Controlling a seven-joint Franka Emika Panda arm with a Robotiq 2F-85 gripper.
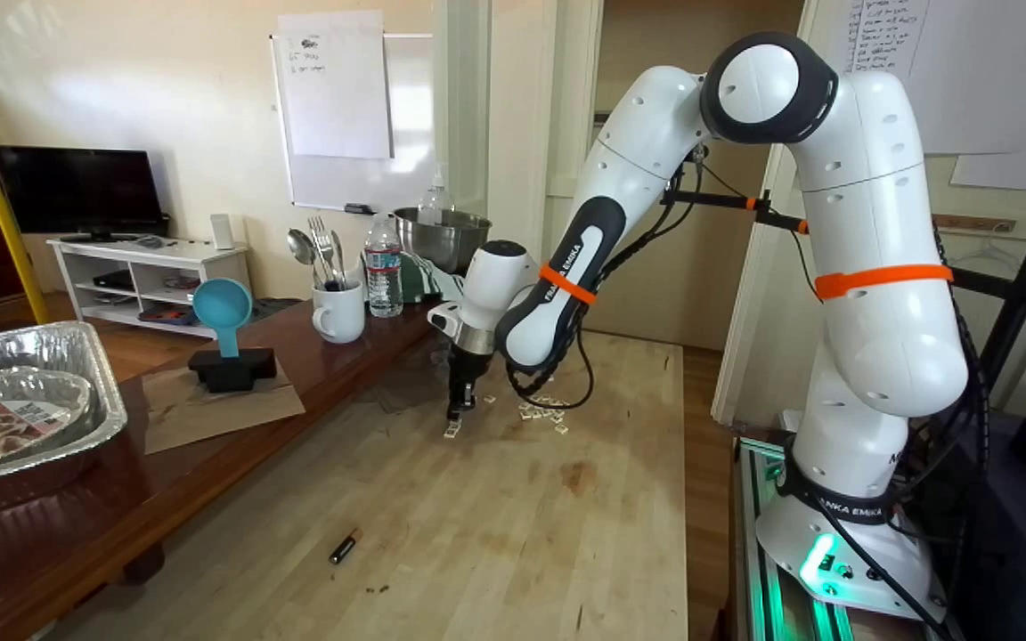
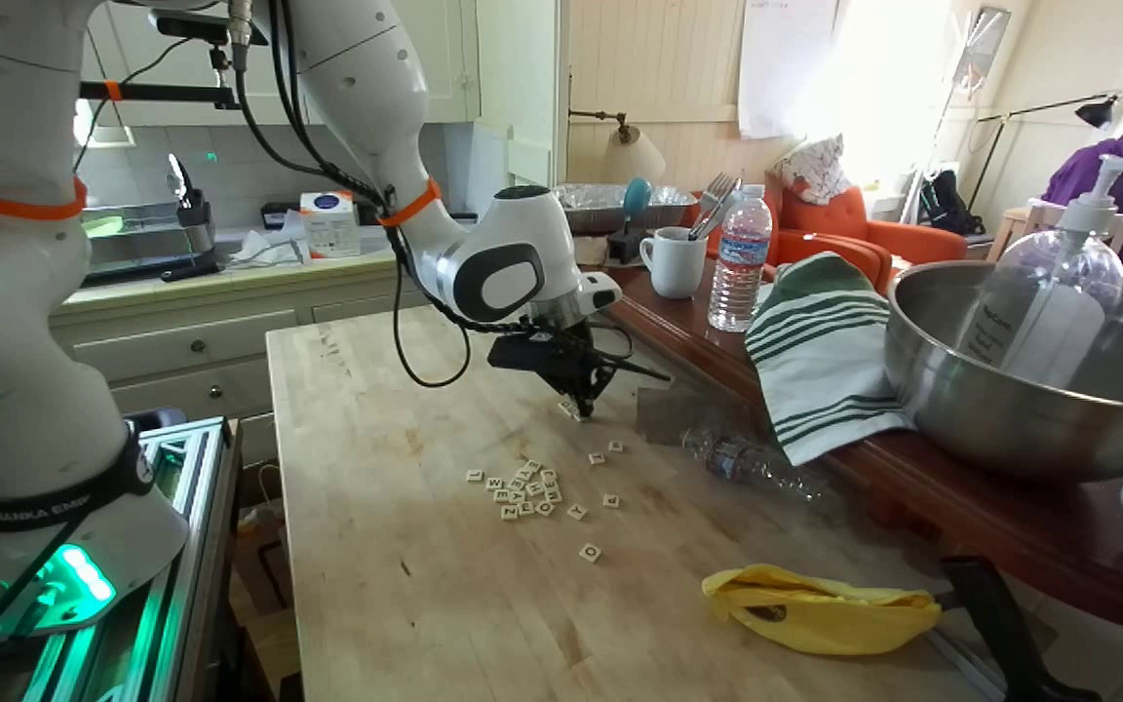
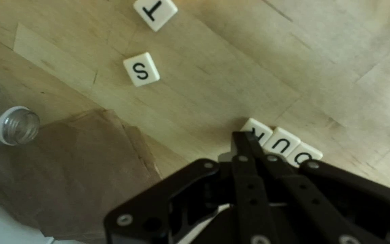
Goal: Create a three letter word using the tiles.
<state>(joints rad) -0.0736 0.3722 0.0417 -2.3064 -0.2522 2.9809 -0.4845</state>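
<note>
My gripper (image 3: 244, 135) is shut with its fingertips together, low over the table. Three pale tiles lie in a slanting row beside and partly behind it: an R tile (image 3: 261, 128), a U tile (image 3: 284, 140) and a tile with a rounded letter (image 3: 305, 154), partly covered by my gripper. The fingertips overlap the R tile in the wrist view; whether they touch it I cannot tell. Apart from these lie an S tile (image 3: 141, 69) and a T tile (image 3: 156, 13). Several more tiles (image 2: 527, 483) form a loose cluster, with an O tile (image 2: 590, 553) off by itself.
Brown paper (image 3: 66, 169) and a clear bottle (image 3: 19, 125) lie close to the work area. A yellow banana-shaped object (image 2: 825, 609) rests on the table beside a black handle (image 2: 1005, 624). In an exterior view a small dark battery-like cylinder (image 1: 344, 546) lies nearer the camera.
</note>
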